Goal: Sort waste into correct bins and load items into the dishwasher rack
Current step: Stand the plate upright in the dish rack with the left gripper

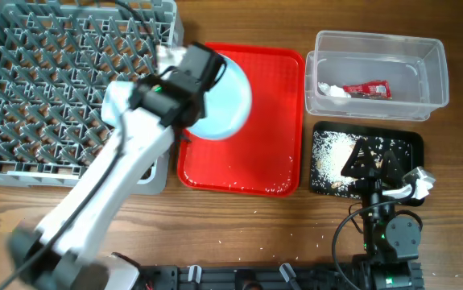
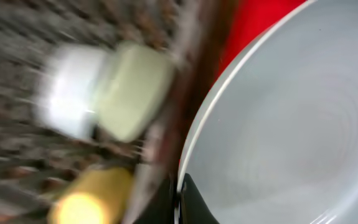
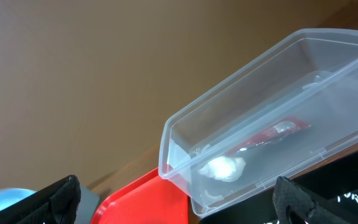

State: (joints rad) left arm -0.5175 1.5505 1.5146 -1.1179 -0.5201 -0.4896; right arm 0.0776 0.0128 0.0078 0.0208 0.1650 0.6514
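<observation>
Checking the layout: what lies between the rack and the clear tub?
The red tray, with the plate above it, seen in the overhead view.

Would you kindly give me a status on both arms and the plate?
Left claw shut on plate over red tray, beside rack. Right claw open, empty. Nothing blocking.

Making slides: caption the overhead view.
Left gripper grips the pale-blue plate over the red tray beside the grey rack; wrapper and scrap lie in the clear tub, crumbs in the black tray.

Grey rack (image 1: pixel 70 80) at ten o'clock. Left arm (image 1: pixel 126 153) holds the pale-blue plate (image 1: pixel 229 105) above the central red tray (image 1: pixel 278 97). Clear tub (image 1: pixel 376 40) at two holds a red wrapper (image 1: pixel 368 89); black tray (image 1: pixel 406 149) at four holds crumbs (image 1: pixel 332 157).
</observation>
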